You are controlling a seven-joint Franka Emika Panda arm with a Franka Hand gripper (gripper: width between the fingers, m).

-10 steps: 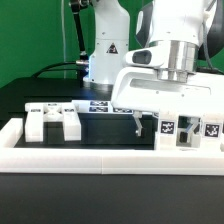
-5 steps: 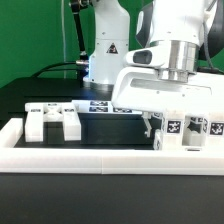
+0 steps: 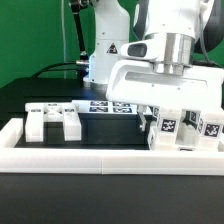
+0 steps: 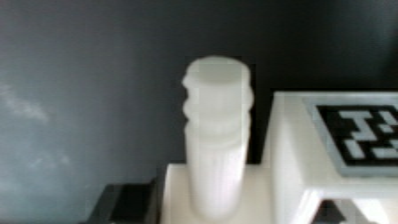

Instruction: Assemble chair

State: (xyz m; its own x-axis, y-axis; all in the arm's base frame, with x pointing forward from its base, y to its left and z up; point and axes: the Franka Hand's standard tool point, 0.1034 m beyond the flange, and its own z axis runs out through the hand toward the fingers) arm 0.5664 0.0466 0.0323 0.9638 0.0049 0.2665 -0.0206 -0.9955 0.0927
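Chair piece [image 3: 167, 134] half-hidden behind end effector [image 3: 166, 122]

Exterior view. The border frame [image 3: 100, 150] runs across the front of the table [image 3: 100, 195], from the exterior view's left to its right. Behind the frame, at the left, stands a cluster of chair blocks [image 3: 52, 120]. The marker board [image 3: 108, 106] lies flat at the centre, in front of the arm's base [image 3: 105, 60]. At the right, just behind the frame, stands a tagged chair piece [image 3: 168, 128]. Farther right is the same piece's other tagged arm [image 3: 211, 128] (partly cut off by the picture's edge). The gripper [image 3: 155, 120] hangs over this piece.

Wrist view. An upright post [image 4: 217, 130] rises from a block [image 4: 267, 195], with a tagged face [image 4: 352, 140] just beside it.
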